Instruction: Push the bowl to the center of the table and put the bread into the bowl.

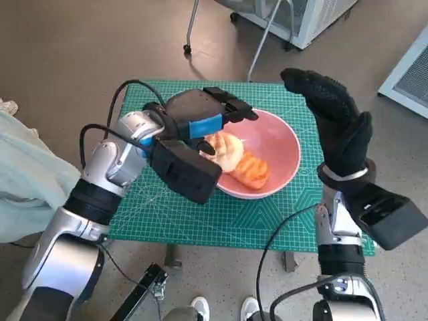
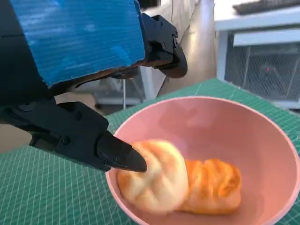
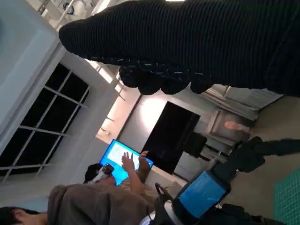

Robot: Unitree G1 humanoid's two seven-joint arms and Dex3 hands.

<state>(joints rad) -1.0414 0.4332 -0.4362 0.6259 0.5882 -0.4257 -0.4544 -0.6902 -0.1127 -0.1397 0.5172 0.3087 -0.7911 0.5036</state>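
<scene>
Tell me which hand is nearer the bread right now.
Left. The left hand hangs right over the bread in the bowl, fingers spread just above it. The right hand is raised off to the bowl's right side, clear of it.

- A green cutting mat (image 1: 200, 221) with a white grid covers the desk.
- Around the desk lies a grey-brown floor (image 1: 67, 47).
- Beyond the desk's far edge stand metal chair legs (image 1: 264, 40) and a white cabinet (image 1: 314, 17).
- A person (image 3: 93, 201) sits near a glowing blue screen (image 3: 123, 161), with dark windows (image 3: 42, 122) beside it.

Pale bread (image 2: 152, 180) motion-blurred, bowl (image 2: 281, 154) edge-cropped
</scene>
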